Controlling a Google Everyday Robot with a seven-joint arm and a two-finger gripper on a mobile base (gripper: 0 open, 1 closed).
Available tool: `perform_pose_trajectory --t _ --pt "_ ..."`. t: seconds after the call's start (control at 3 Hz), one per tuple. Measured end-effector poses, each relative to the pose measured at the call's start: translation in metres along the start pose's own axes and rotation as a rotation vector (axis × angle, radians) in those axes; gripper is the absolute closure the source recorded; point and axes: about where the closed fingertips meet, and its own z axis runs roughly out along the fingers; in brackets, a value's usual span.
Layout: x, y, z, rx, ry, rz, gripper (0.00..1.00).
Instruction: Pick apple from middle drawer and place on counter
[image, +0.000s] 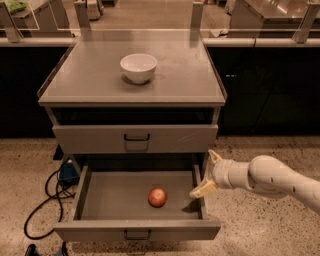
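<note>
The apple (157, 197), small and red-orange, lies on the floor of the open middle drawer (136, 231), right of centre. My gripper (208, 174) reaches in from the right on a white arm. It hovers over the drawer's right wall, to the right of the apple and apart from it. It is open and empty, with one finger (215, 156) up and the other (202, 191) down near the drawer's rim. The grey counter (180, 75) tops the cabinet above.
A white bowl (138, 66) stands on the counter, left of centre. The upper drawer (135, 138) is shut. A black cable (44, 200) and a blue object (67, 173) lie on the floor left of the open drawer. Steel tables stand behind.
</note>
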Motion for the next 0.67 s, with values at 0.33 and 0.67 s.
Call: perform_pose_trajectory --t 0.33,0.67 --pt "-0.0143 -0.0192 -0.0062 -0.014 -0.033 -0.008 0.00" --pt "-0.0117 -0.0193 -0.0032 -0.042 -0.073 0.001 0.00"
